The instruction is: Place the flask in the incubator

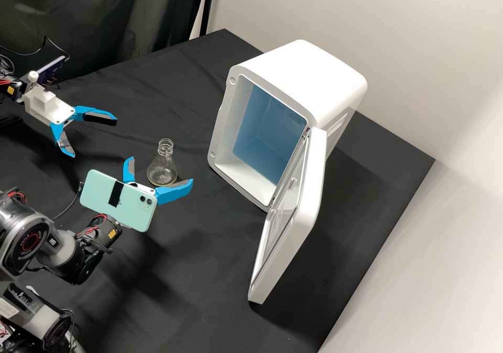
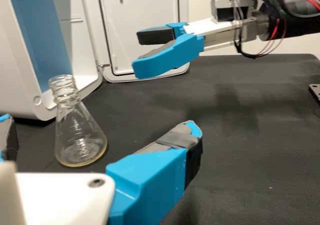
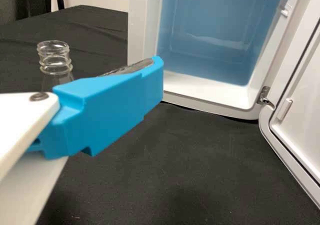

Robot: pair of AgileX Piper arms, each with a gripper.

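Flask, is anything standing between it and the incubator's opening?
Nothing visible does. The flask stands upright on the bench in front of the incubator, whose door is swung wide open to one side. Only bare bench lies between the flask and the opening.

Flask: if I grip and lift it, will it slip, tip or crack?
The flask looks like clear glass: probably rigid, slick, and breakable if squeezed hard. It seems empty, so likely light. The wide base should resist tipping, but the sloped walls could slip from the right gripper.
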